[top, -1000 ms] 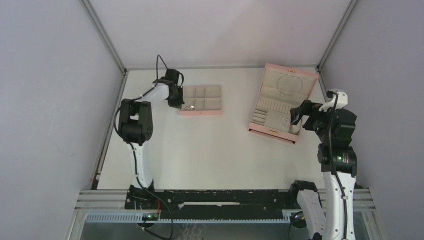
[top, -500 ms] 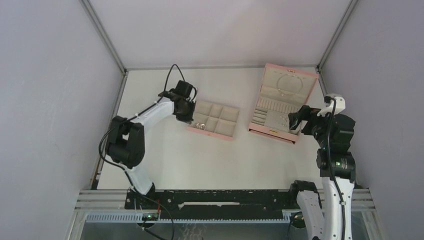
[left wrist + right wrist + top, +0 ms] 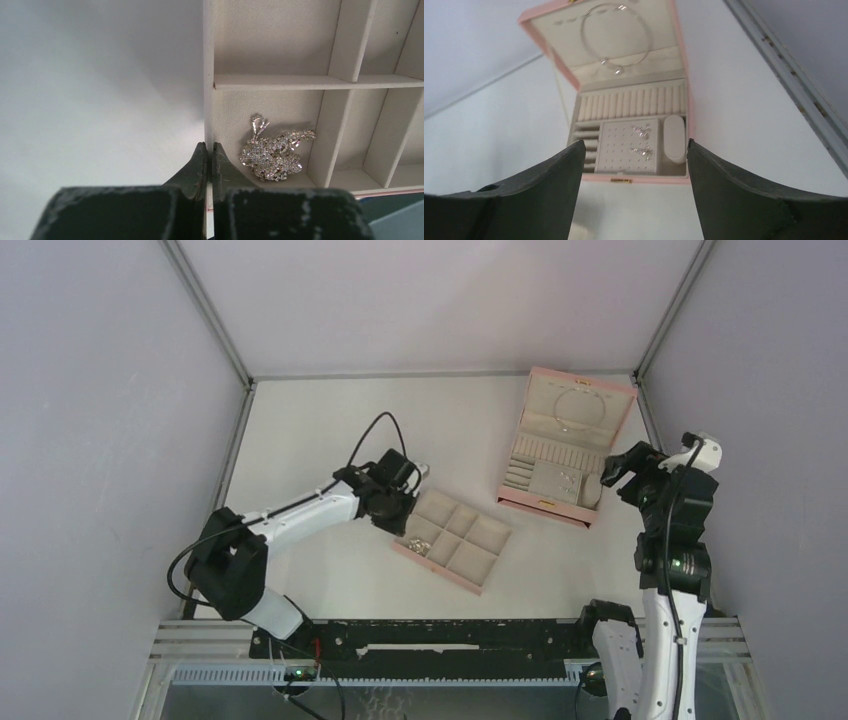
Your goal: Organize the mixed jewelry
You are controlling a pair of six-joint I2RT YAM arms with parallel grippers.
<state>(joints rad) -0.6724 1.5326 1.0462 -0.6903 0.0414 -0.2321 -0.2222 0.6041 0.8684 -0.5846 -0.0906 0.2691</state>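
Note:
My left gripper (image 3: 408, 512) is shut on the left wall of the pink compartment tray (image 3: 436, 571); in the left wrist view the jaws (image 3: 209, 150) pinch that wall (image 3: 208, 75). A sparkling silver chain cluster (image 3: 272, 155) lies in the tray's near-left compartment, right beside the jaws, and it also shows from above (image 3: 415, 543). The thin silver hoop (image 3: 614, 35) lies in the lid of the open pink box (image 3: 522, 496), and tiny silver studs (image 3: 641, 140) sit on its pad. My right gripper (image 3: 612, 470) is open and empty just right of the box, facing it (image 3: 635, 142).
The tray is held tilted just above the white table near the middle front, with its other compartments bare. The pink box stands at the back right. Grey walls and metal frame rails (image 3: 205, 305) close in the table on three sides.
My left gripper has carried the pink tray from the back, just left of centre, to the middle front, turning it as it went. My right gripper has drawn back a little to the right.

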